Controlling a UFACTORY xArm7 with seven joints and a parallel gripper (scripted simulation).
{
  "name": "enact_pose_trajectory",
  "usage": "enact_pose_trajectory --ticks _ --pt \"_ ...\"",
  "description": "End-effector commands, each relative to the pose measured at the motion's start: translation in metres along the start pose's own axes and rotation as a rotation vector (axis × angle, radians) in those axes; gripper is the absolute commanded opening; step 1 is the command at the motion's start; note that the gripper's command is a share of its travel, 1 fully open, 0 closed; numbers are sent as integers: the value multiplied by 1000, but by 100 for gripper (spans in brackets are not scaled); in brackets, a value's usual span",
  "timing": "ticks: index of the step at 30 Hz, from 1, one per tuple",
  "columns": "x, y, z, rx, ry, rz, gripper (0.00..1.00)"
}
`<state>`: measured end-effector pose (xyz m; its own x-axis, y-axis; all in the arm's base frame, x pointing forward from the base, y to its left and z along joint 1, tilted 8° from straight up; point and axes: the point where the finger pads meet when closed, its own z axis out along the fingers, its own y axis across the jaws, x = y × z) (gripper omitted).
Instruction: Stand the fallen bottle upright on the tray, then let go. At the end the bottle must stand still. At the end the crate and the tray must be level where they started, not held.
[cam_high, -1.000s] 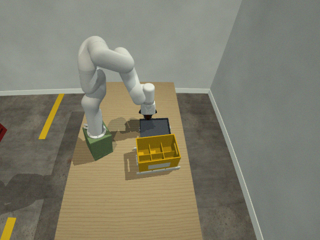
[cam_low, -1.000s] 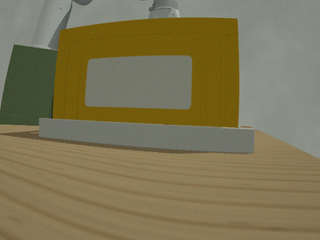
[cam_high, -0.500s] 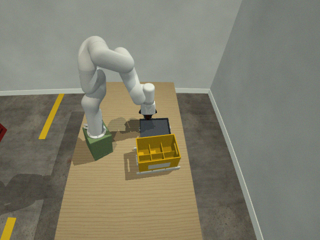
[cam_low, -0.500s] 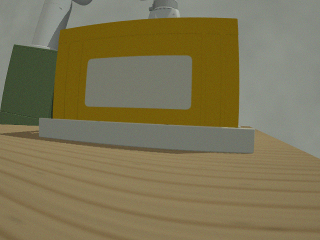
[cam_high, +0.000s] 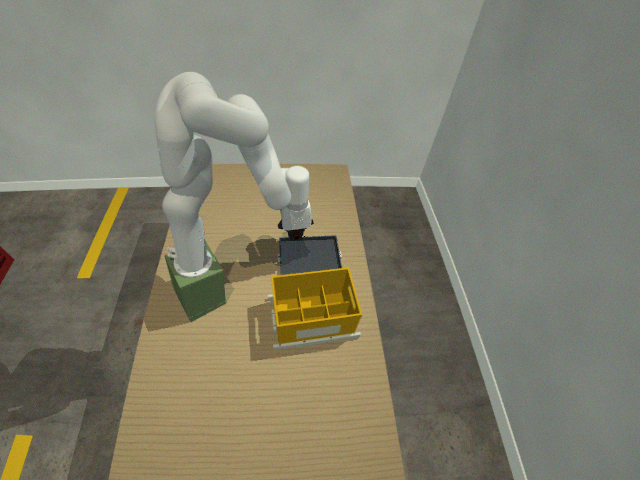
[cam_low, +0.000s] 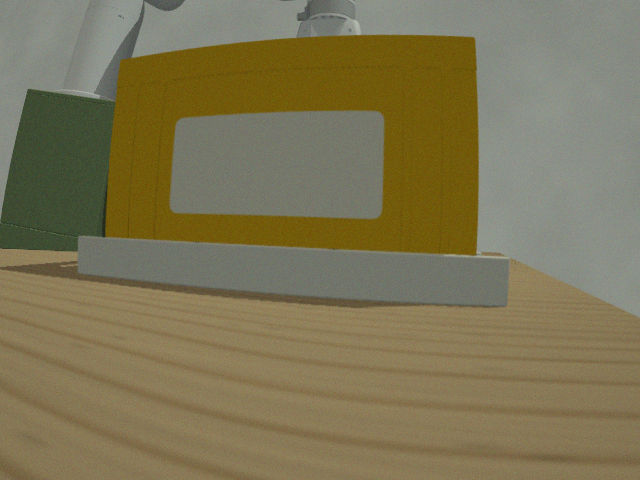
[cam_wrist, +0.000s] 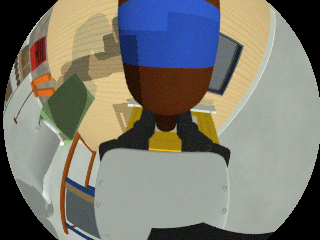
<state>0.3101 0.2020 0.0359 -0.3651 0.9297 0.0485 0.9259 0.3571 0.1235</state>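
Note:
The bottle (cam_wrist: 167, 40), brown with a blue label, fills the top of the wrist view. My gripper (cam_high: 296, 233) (cam_wrist: 166, 104) is shut on its narrow neck. In the top view only a small dark reddish bit of the bottle shows under the gripper, at the tray's back left edge. The bottle's base is hidden, so its tilt and any contact with the tray cannot be told. The dark tray (cam_high: 312, 255) (cam_wrist: 227, 62) lies flat on the table. The yellow crate (cam_high: 285, 333) (cam_low: 284, 232) stands level in front of the tray, its visible compartments empty.
White rails (cam_high: 315, 341) (cam_low: 289, 268) run along the crate's foot. The green pedestal (cam_high: 201, 297) (cam_low: 56, 165) (cam_wrist: 67, 107) carries the arm left of the crate. The wooden table's right edge runs close beside the crate and the tray, with a wall beyond.

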Motion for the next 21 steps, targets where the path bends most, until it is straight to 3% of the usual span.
enact_pose_trajectory --ticks 1,21 --pt "0 1 -1 -3 4 -65 0" --pt "0 1 -1 -3 4 -120 0"
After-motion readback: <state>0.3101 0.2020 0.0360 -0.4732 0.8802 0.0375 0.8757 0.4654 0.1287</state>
